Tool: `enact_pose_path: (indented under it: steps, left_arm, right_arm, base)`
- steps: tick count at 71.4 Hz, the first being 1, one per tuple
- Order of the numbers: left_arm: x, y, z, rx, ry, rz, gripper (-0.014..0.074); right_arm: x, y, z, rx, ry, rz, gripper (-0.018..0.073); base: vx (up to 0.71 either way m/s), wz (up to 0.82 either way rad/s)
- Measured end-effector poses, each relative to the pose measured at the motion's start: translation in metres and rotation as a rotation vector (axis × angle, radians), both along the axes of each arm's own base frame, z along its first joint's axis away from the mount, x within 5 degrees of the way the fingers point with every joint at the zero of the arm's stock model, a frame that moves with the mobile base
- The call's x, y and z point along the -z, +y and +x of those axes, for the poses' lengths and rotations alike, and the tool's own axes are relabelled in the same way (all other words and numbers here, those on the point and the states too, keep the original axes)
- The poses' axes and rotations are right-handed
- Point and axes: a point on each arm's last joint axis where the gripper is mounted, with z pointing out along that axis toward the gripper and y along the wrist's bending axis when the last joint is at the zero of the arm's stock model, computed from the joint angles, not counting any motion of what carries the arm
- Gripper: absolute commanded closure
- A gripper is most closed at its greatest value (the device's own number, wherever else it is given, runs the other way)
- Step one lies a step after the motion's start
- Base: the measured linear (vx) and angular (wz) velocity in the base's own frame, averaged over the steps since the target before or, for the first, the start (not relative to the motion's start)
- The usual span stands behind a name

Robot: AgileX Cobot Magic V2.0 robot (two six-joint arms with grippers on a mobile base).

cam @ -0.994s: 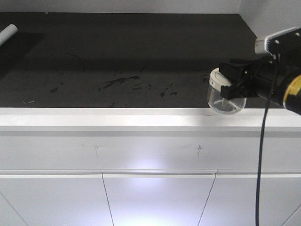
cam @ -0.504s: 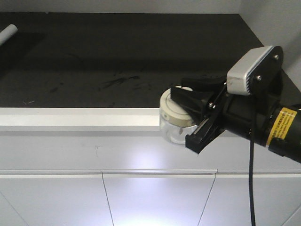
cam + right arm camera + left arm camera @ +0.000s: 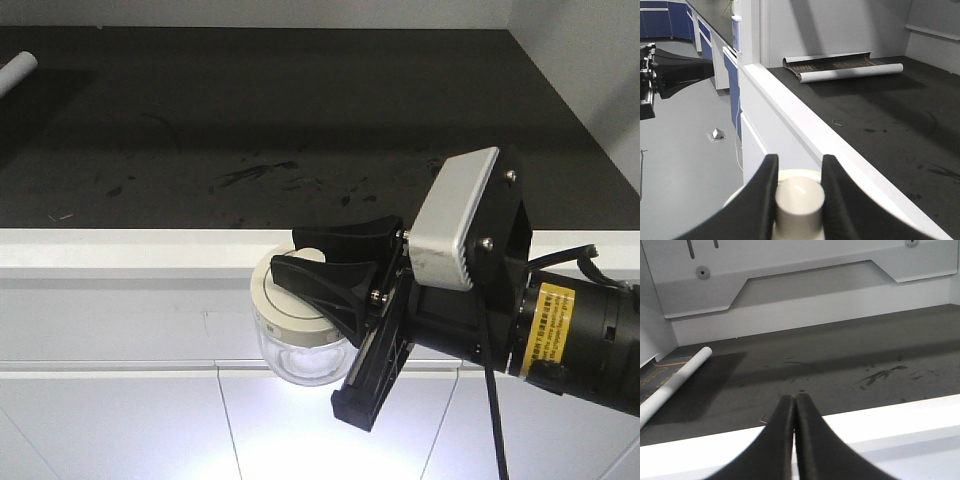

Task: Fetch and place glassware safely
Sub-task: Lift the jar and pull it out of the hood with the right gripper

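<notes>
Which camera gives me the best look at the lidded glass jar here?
The exterior front-facing view: it shows the whole glass jar, lid and clear body, held by the right gripper. The right wrist view shows only its knob and lid top between the fingers. The left wrist view shows none of it.

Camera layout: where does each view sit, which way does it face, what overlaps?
Front-facing: off the bench, facing the dark worktop and white cabinet fronts; right gripper holds the small clear glass jar with cream-white knobbed lid.
Left wrist: over the shut left gripper, facing the back wall; white cylindrical tube left.
Right wrist: looks along the bench edge, fingers clamping the lid knob.
Shared: front and right wrist both show the jar lid.
</notes>
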Motion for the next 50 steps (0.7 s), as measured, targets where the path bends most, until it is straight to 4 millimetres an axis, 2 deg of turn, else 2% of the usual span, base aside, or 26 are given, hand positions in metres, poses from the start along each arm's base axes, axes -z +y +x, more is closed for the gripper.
enact_pose_path:
  steps: [50]
  left_arm:
    - [0.0, 0.0, 0.0, 0.0, 0.0, 0.0, 0.0603]
  right_arm:
    - [0.0, 0.0001, -0.0001, -0.001, 0.0, 0.0, 0.0559]
  base:
    - [0.0, 0.0]
